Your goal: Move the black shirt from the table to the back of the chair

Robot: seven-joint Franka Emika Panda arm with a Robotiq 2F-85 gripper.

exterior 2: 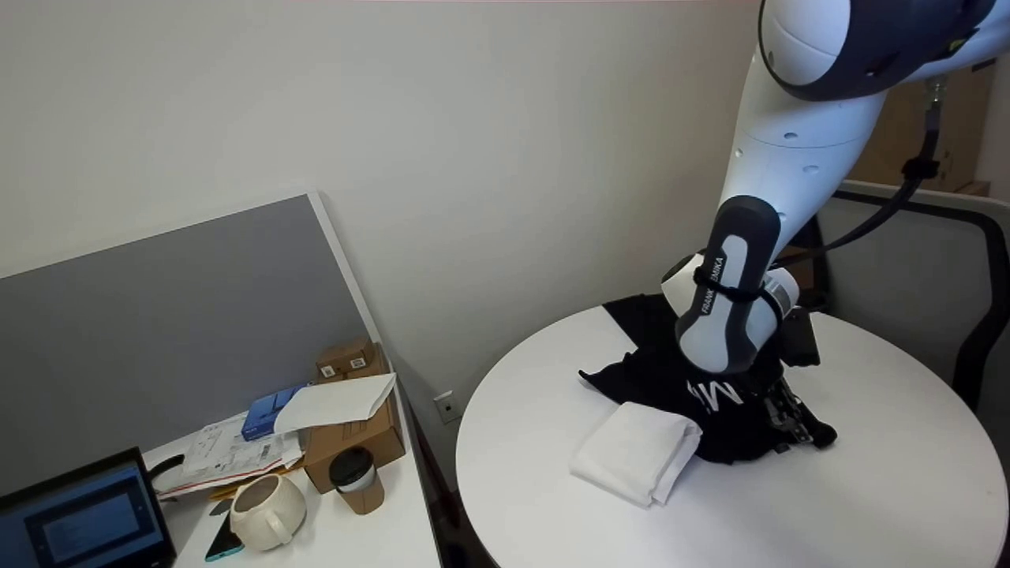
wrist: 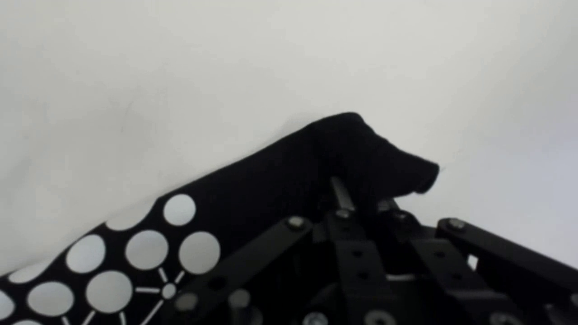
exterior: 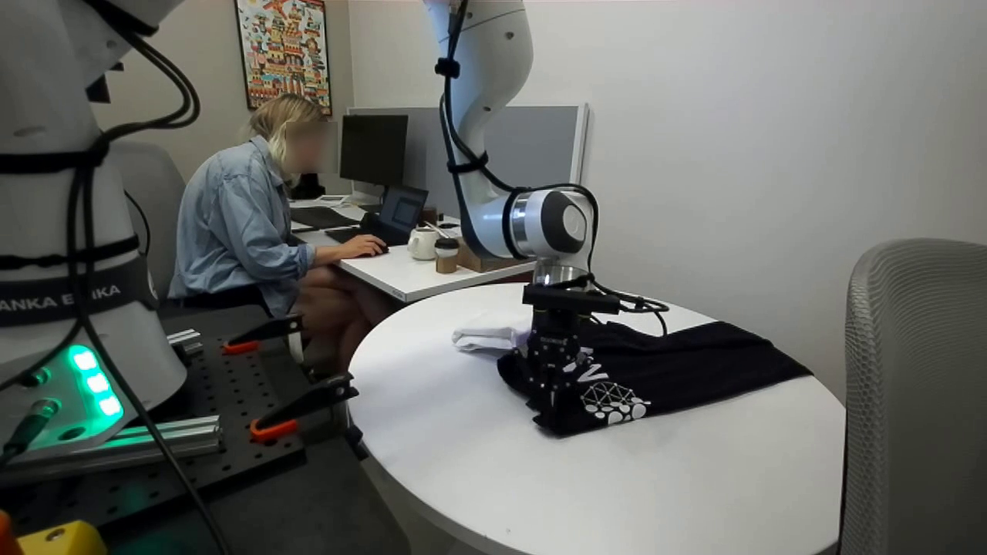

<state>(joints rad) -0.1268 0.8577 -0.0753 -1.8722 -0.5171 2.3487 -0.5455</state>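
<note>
The black shirt [exterior: 694, 358] lies spread on the round white table [exterior: 694, 478], its white print showing. It also shows in an exterior view [exterior 2: 655, 386], partly hidden by the arm. My gripper [exterior: 554, 401] points down at the shirt's near end; it also shows low in an exterior view [exterior 2: 795, 430]. In the wrist view my gripper [wrist: 365, 201] has its fingers close together on a bunched fold of the shirt [wrist: 271, 180]; the fingertips are partly hidden in the cloth. The grey chair's backrest [exterior: 917, 401] stands at the table's right side, also in an exterior view [exterior 2: 907, 276].
A folded white cloth [exterior 2: 635, 454] lies on the table beside the shirt, also in an exterior view [exterior: 486, 337]. A person [exterior: 239, 208] sits at a desk [exterior: 401, 274] with a laptop, a mug [exterior 2: 268, 511] and a paper cup [exterior 2: 359, 481]. A wall stands behind the table.
</note>
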